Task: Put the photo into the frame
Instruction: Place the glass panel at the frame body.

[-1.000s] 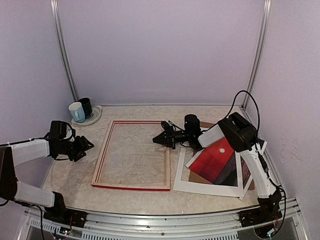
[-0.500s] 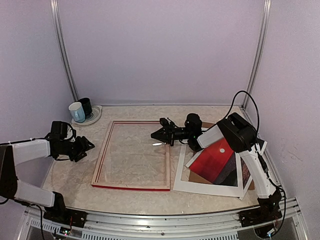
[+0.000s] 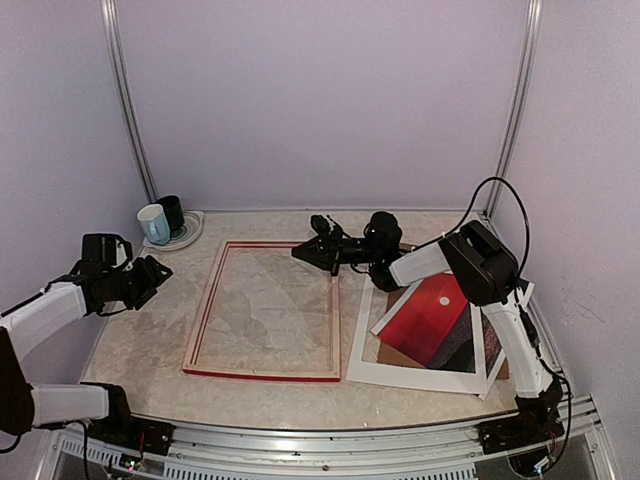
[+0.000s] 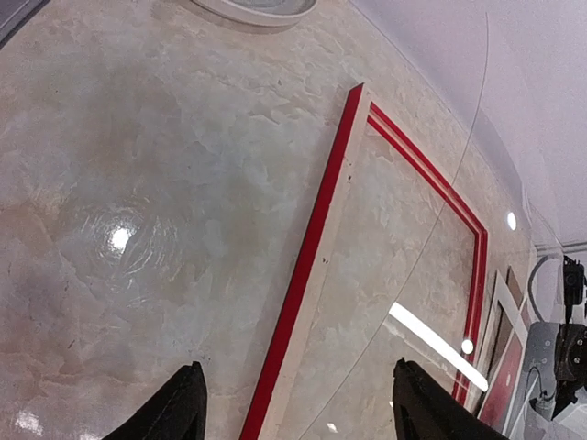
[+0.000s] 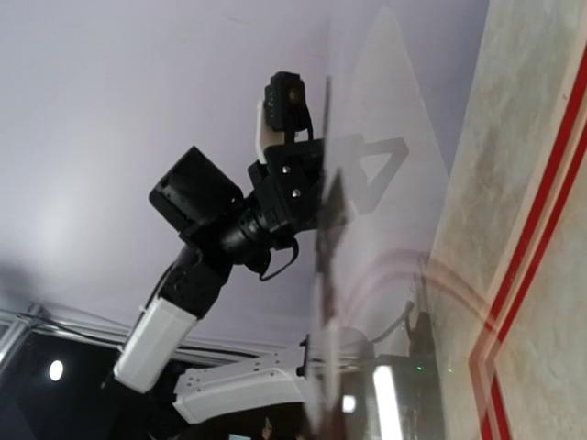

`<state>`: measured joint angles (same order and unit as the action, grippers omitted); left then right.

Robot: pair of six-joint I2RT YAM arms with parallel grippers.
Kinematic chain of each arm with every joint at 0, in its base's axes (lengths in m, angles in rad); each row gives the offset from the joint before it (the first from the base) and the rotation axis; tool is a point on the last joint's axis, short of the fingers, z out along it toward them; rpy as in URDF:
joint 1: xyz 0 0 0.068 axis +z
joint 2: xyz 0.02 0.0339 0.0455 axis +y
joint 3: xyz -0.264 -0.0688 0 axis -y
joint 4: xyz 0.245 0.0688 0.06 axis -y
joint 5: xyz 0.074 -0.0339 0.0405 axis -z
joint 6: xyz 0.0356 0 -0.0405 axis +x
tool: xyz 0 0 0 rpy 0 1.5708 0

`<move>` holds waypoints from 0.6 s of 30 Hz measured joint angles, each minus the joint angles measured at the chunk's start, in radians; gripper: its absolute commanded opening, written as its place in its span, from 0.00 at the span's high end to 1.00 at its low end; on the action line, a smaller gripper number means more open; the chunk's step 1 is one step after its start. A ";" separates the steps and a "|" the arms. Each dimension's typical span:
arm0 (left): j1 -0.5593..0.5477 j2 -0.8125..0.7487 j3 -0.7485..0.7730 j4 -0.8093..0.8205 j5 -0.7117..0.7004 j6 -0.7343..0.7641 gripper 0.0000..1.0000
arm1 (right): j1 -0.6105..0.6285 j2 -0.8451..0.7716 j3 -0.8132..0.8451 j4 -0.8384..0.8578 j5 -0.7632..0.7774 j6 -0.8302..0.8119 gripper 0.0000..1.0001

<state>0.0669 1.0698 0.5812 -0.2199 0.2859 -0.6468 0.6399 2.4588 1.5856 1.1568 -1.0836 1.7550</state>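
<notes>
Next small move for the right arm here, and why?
Probably lift the clear pane off the frame and carry it aside. The right gripper looks shut on the pane's far edge, and the pane seems to hang over the opening, blocking it; the photo lies outside, to the frame's right.

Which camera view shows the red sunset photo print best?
Top external: the rectangular red sunset photo print lies almost wholly in view, white sun included, on the white mat border. The left wrist view catches only a red sliver at its lower right edge, probably that print. The right wrist view shows none of it.
</notes>
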 measured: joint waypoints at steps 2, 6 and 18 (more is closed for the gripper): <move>0.000 -0.013 0.000 -0.002 -0.008 0.000 0.31 | 0.000 0.000 -0.006 0.015 0.007 0.018 0.97; 0.000 -0.021 0.000 -0.008 -0.024 -0.001 0.31 | 0.002 0.000 -0.009 0.035 0.012 0.042 0.97; 0.010 -0.057 -0.001 -0.035 -0.088 -0.021 0.30 | 0.034 -0.002 0.021 0.116 0.027 0.129 0.97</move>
<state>0.0769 1.0130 0.5804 -0.2550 0.1982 -0.6682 0.6739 2.4569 1.6066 1.2724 -1.0561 1.8843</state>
